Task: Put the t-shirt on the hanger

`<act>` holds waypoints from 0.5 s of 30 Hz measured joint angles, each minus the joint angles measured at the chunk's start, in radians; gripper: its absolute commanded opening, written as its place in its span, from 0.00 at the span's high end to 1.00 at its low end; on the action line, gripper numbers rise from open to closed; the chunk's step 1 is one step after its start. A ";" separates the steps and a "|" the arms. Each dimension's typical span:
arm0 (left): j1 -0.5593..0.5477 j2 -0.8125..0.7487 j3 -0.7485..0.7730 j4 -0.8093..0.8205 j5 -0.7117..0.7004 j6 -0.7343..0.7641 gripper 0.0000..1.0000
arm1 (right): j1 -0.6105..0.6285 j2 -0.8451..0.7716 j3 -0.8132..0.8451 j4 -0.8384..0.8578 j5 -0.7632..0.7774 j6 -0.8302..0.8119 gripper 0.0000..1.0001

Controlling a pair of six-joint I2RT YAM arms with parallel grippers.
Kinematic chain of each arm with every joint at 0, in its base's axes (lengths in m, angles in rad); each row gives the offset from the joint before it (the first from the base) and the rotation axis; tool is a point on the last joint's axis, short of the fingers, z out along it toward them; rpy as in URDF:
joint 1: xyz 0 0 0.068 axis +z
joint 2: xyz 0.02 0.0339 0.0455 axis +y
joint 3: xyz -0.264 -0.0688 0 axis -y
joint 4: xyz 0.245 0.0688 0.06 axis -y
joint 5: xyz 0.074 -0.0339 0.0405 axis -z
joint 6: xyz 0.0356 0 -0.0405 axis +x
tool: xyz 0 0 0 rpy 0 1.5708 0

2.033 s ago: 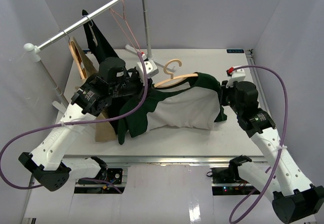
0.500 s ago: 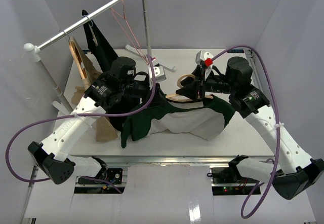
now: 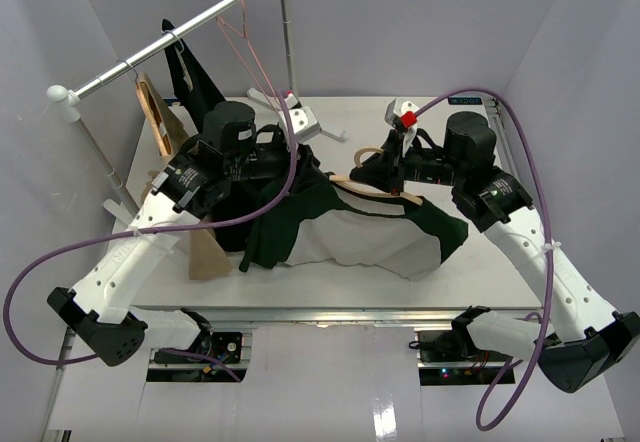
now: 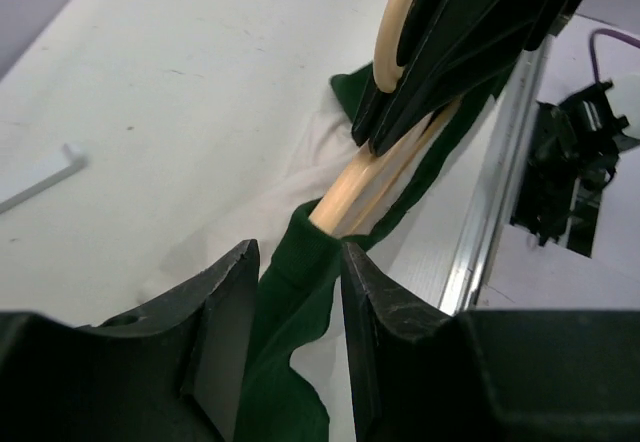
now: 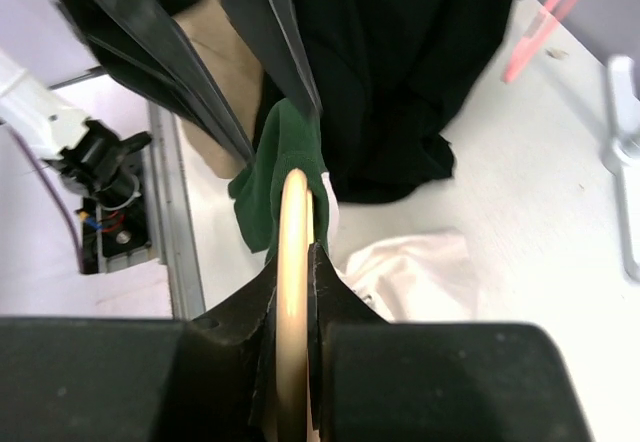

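The dark green t-shirt (image 3: 300, 224) with its cream panel (image 3: 360, 244) lies across the table's middle. My left gripper (image 3: 303, 170) is opening around its raised green collar edge (image 4: 296, 280). My right gripper (image 3: 378, 167) is shut on the curved top of the light wooden hanger (image 3: 388, 194), which shows between the fingers in the right wrist view (image 5: 293, 262). The hanger's left arm (image 4: 372, 170) runs into the collar opening just ahead of the left fingers. Its far end is hidden in the cloth. The green cloth (image 5: 278, 152) hangs off the hanger tip.
A clothes rail (image 3: 165, 47) stands at the back left with a black garment (image 3: 195, 82), a tan garment (image 3: 160, 117) and a pink wire hanger (image 3: 245, 47). The rack's white foot (image 3: 305, 127) lies behind the grippers. Tan cloth (image 3: 208, 254) hangs by the left arm.
My right arm swung from the shirt's right edge to the hanger, took hold of it and lifted it. The hanger's left arm now sits further into the collar at my left gripper.
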State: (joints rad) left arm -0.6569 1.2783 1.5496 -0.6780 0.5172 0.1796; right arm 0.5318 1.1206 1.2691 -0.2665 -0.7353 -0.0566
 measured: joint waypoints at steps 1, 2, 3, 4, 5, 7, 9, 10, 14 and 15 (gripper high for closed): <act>0.000 -0.005 0.013 -0.002 -0.038 -0.003 0.48 | -0.003 0.000 0.010 -0.022 0.023 -0.002 0.92; -0.001 -0.014 0.019 -0.003 -0.072 -0.003 0.47 | -0.005 0.000 0.024 -0.042 0.045 -0.002 0.92; -0.001 -0.026 0.020 -0.006 -0.101 -0.003 0.47 | -0.008 0.000 0.037 -0.058 0.066 -0.003 0.92; 0.000 -0.040 0.020 -0.012 -0.127 -0.003 0.47 | -0.009 0.000 0.049 -0.067 0.080 -0.003 0.92; 0.000 -0.055 0.020 -0.019 -0.153 -0.003 0.47 | -0.010 0.000 0.060 -0.076 0.092 -0.003 0.92; -0.001 -0.087 0.010 -0.021 -0.199 -0.004 0.47 | -0.012 -0.001 0.077 -0.089 0.121 -0.003 0.92; -0.001 -0.125 -0.022 -0.025 -0.245 -0.005 0.47 | -0.013 -0.003 0.089 -0.104 0.144 -0.003 0.92; -0.001 -0.142 -0.040 -0.027 -0.262 -0.005 0.47 | -0.014 -0.004 0.095 -0.112 0.155 -0.003 0.92; -0.001 -0.175 -0.126 -0.024 -0.338 -0.012 0.48 | -0.015 -0.009 0.118 -0.144 0.187 -0.001 0.92; -0.001 -0.173 -0.145 -0.025 -0.355 -0.016 0.49 | -0.015 -0.010 0.124 -0.150 0.192 -0.001 0.92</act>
State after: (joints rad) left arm -0.6575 1.1052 1.4046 -0.7033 0.1618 0.1640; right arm 0.5171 1.1107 1.3933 -0.4161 -0.5433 -0.0575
